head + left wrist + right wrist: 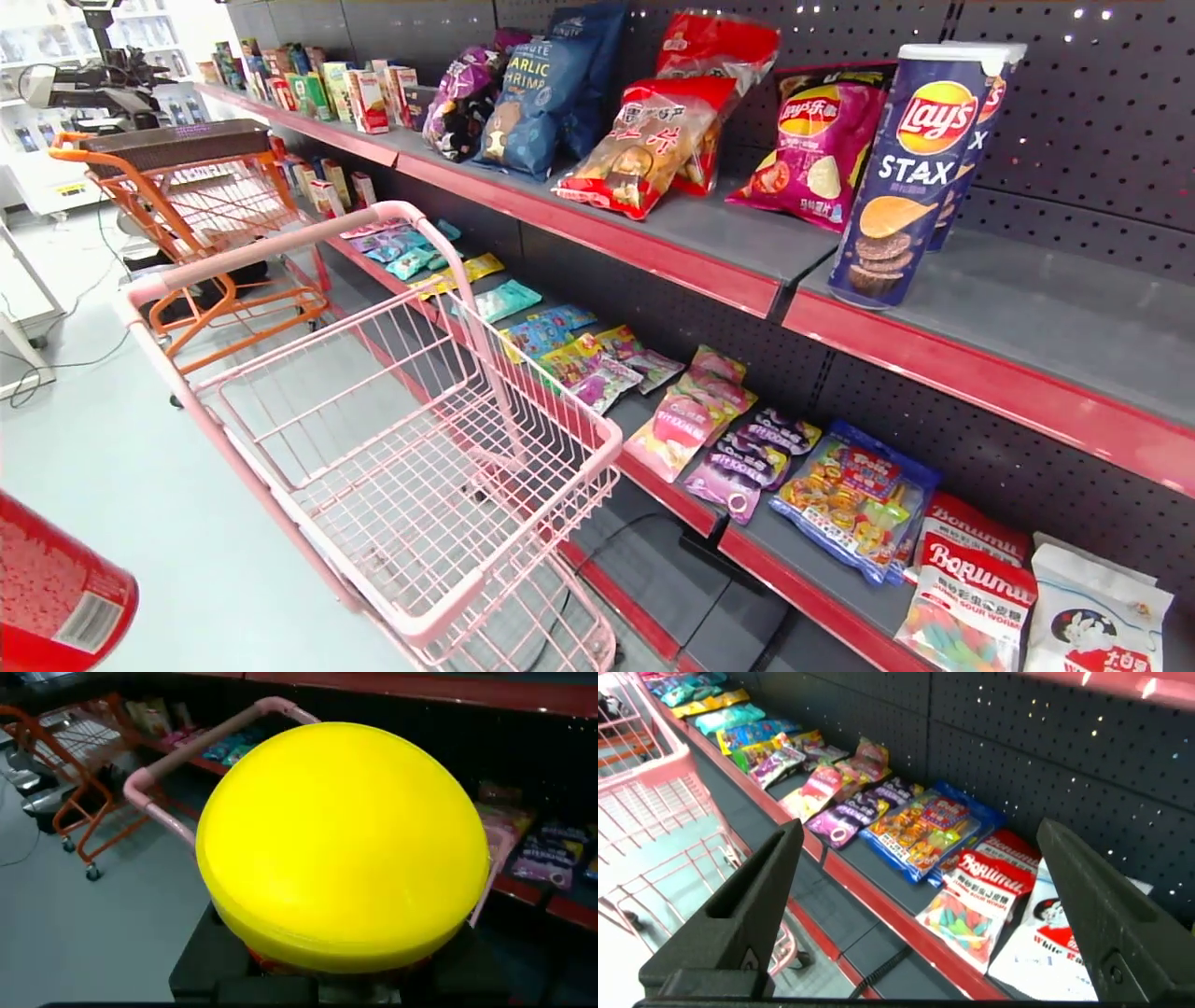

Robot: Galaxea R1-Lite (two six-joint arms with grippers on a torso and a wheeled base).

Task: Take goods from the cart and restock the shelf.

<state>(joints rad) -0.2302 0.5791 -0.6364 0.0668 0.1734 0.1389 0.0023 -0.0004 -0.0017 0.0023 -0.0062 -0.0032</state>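
- The left gripper (318, 985) is squeezing a red can (56, 597), low beside the pink cart (392, 448).
- Its yellow lid (341, 845) is facing the wrist camera.
- The can is looking stiff, smooth and probably light, so gripping its round middle seems best.
- The right gripper (920, 831) is hanging wide open over the lower shelf (842, 870).

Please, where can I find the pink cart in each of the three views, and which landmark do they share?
Head view: the pink cart stands in the middle, close against the lower shelf.
Left wrist view: its handle curves out from behind the yellow-lidded can.
Right wrist view: its basket rim lies beside the same shelf.
Shared landmark: the lower shelf's red front edge, running along the cart.
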